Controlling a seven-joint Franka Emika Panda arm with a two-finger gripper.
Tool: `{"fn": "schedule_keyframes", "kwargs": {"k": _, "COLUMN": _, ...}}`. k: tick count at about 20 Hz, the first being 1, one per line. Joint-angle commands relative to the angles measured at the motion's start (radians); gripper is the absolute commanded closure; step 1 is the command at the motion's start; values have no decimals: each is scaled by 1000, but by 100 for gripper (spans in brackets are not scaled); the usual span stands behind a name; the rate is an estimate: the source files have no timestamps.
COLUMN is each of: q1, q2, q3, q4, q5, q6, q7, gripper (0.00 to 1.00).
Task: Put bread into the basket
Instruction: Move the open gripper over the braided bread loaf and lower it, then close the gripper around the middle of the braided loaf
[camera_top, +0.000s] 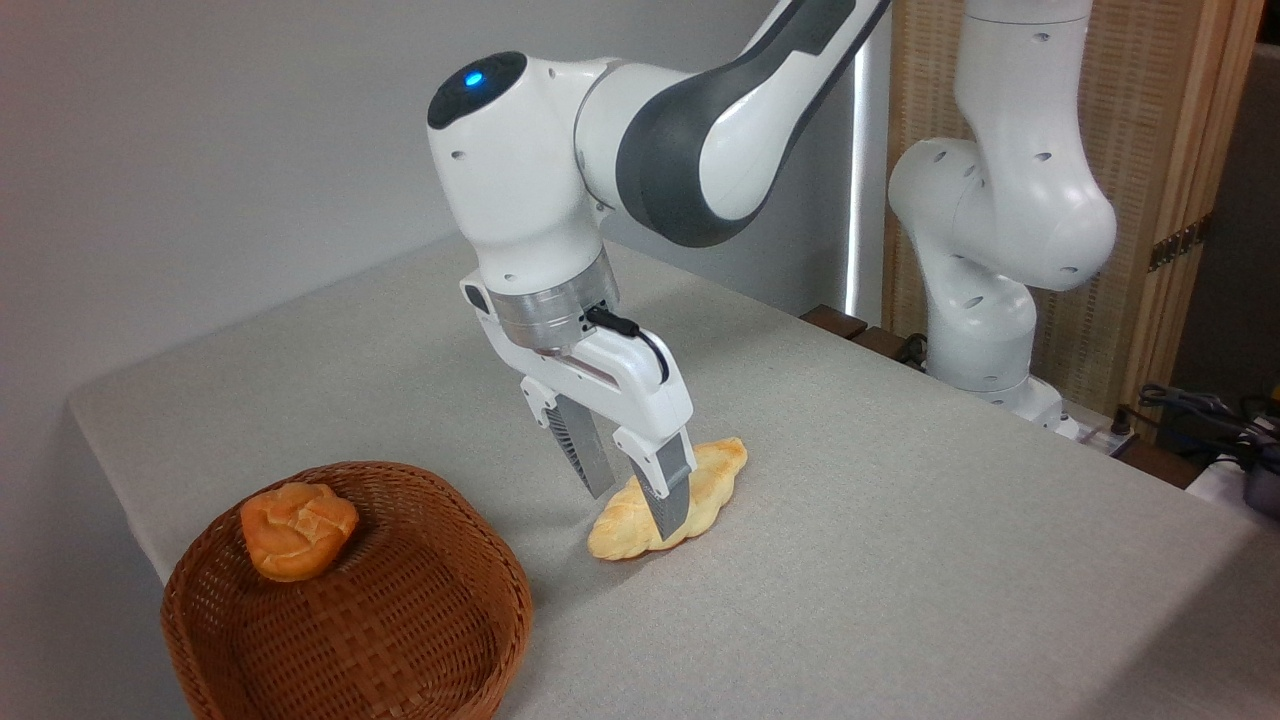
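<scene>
From my seat at the remote station I see the basket (350, 610) at the lower left of the grey table (900, 520), a round reddish-brown wicker bowl with a thick rim, and it holds one thing only: a small round orange-brown bun (297, 530) lying against the far inner wall, up near the rim. The bread (715, 480), the long pale-yellow croissant with a lightly browned top, lies flat on the table to the right of the basket and apart from it, its pointed ends running from lower left to upper right. My gripper (635, 505) stands over the croissant's middle with its jaws spread; the nearer finger (668, 495) crosses in front of the croissant and the other finger (588, 455) comes down on its far left side (whether either pad actually touches the crust I cannot tell from this angle). The croissant shows no lift from the tabletop. The arm's base (985, 330) sits at the table's far right edge.
</scene>
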Motion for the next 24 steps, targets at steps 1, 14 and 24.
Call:
{"fn": "schedule_keyframes", "kwargs": {"k": 1, "q1": -10, "q2": 0, "q3": 4, "q4": -7, "q5": -4, "q6": 18, "q7": 8, "gripper": 0}}
{"fn": "schedule_keyframes", "kwargs": {"k": 14, "q1": -30, "q2": 61, "q3": 4, "q4": 4, "q5": 5, "q6": 6, "q7": 16, "gripper": 20}}
{"fn": "schedule_keyframes", "kwargs": {"k": 24, "q1": -30, "q2": 61, "q3": 4, "q4": 11, "q5": 0, "q6": 1, "q7": 16, "gripper": 58}}
